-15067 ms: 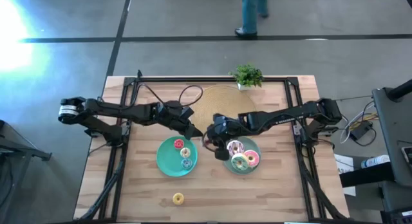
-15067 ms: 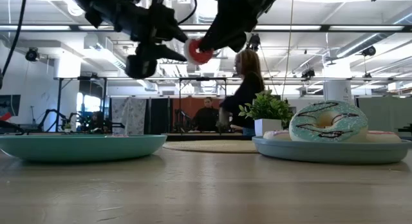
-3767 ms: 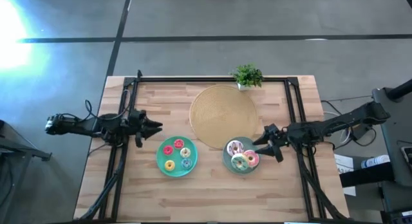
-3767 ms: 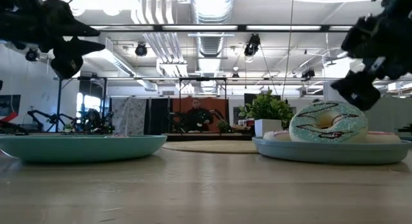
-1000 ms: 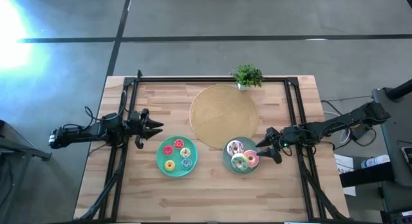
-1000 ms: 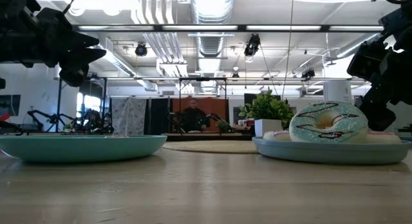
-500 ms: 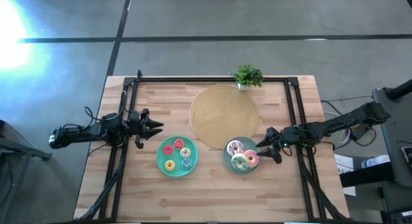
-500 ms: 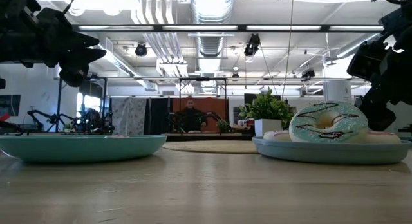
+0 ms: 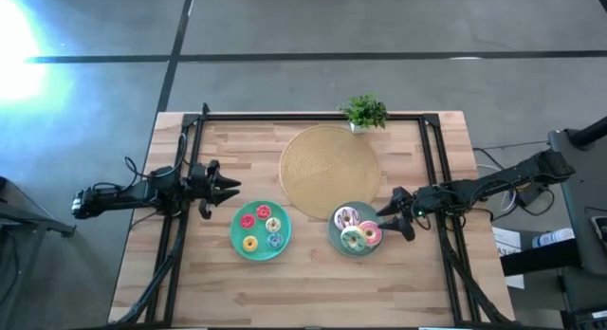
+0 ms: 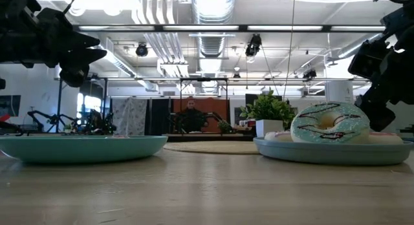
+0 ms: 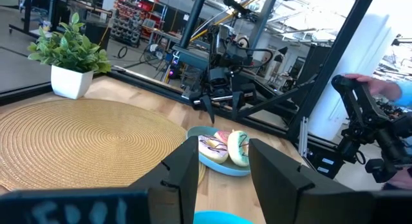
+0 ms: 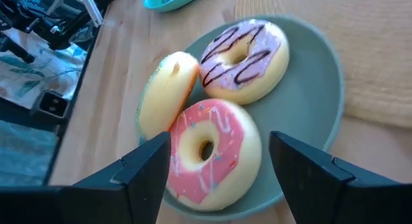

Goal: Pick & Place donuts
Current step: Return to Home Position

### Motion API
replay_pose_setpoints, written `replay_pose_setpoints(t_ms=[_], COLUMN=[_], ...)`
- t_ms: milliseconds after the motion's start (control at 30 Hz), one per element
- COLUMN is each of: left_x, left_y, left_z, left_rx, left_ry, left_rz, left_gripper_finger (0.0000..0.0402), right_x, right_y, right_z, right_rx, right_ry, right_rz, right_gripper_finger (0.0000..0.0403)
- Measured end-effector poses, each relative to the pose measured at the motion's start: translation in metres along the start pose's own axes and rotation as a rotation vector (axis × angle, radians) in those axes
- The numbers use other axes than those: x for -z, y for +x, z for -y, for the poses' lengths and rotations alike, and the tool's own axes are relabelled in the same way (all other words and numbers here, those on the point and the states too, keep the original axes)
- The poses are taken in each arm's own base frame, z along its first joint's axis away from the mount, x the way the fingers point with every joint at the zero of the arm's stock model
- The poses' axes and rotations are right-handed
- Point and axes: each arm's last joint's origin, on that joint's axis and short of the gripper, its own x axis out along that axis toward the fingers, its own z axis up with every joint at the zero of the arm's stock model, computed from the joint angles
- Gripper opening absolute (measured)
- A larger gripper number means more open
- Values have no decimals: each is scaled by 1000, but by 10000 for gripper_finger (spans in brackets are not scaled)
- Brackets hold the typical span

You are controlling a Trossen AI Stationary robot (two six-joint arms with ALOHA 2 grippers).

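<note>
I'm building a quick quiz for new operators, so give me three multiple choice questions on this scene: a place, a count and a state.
1. Where does the potted plant stand? A. At the table's far edge, beside the tan mat. B. In the middle of the mat. C. At the near edge.
2. How many donuts lie on the right plate? A. One. B. Three. C. Five.
3. How are the left end effector and the right end effector? A. Both shut on donuts. B. One shut, one open. C. Both open, empty.
Answers: 1 A, it stands at the far edge by the mat. 2 B, the pink donut, green-iced donut and chocolate-striped donut. 3 C, each is partly open with nothing held.
</note>
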Motion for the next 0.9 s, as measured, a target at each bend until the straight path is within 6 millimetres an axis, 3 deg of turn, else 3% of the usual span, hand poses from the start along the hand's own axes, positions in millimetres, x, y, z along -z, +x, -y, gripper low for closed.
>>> replay_pose_setpoints(t_ms=[333,567,900], left_x=[0,0,0], left_y=[0,0,0], left_z=[0,0,0], left_rx=[0,-1,-1], left_ry=[0,0,0], left_rz=[0,-1,-1], left_gripper_finger=[110,110,110], right_x=[-20,-31,-34], right_y=[-18,-33,-45], right_z=[-11,-6,-1], right_rx=[-75,-20,28], right_ry=[-363,-447,-503], right_rz=[283,444,534], right_gripper_finger=[253,249,252])
